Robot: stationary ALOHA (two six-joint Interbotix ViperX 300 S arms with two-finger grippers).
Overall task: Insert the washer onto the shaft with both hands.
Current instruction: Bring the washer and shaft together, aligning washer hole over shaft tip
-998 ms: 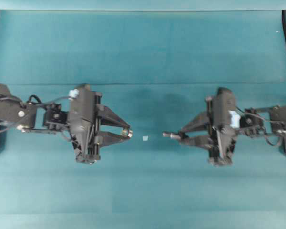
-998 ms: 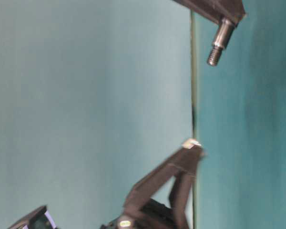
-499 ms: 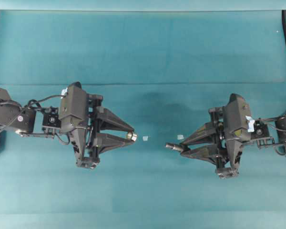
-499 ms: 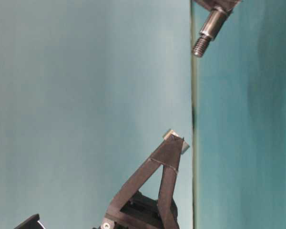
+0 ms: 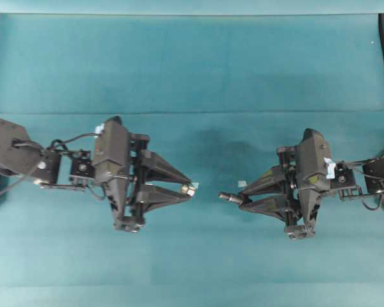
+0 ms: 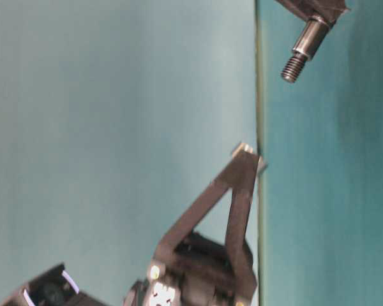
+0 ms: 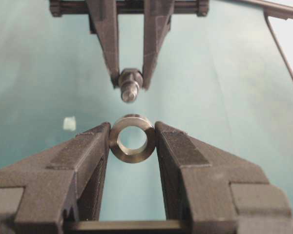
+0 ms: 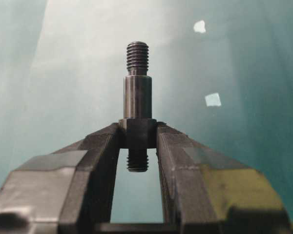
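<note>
The washer (image 7: 132,138) is clamped by its rim between the tips of the left gripper (image 7: 132,146), its round hole facing outward, presumably so the bore stays clear for the rod. In that wrist view the shaft (image 7: 129,87) hangs just beyond it at twelve o'clock, threaded nose toward the hole, apart and not yet entered. The right gripper (image 8: 137,134) pinches the shaft's thick collar, leaving the slimmer threaded end bare, which suits sliding the ring on.
</note>
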